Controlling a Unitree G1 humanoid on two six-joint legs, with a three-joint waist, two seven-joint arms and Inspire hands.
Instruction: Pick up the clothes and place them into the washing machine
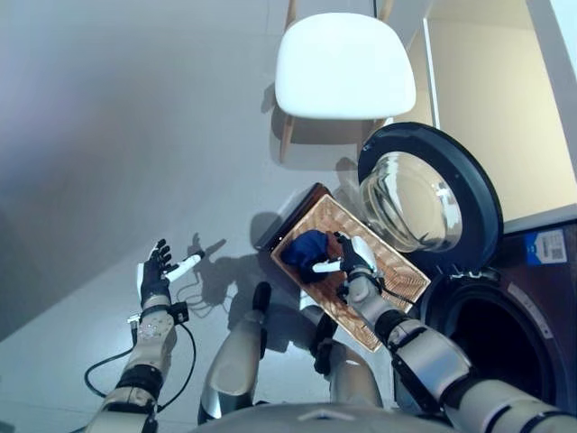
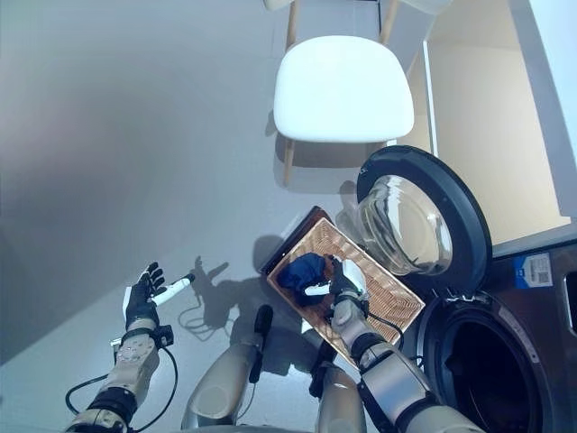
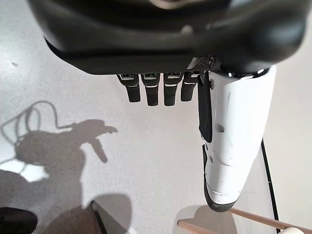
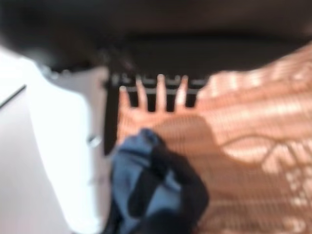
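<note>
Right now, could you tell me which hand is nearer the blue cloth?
Right. The right hand hovers over the blue cloth in the basket; the left hand is far off over the floor.

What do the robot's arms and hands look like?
Both arms are shiny silver-grey tubes with dark bands at the joints. The left hand and right hand are dark, with slim black fingers. Each thumb wears a smooth white cover.
</note>
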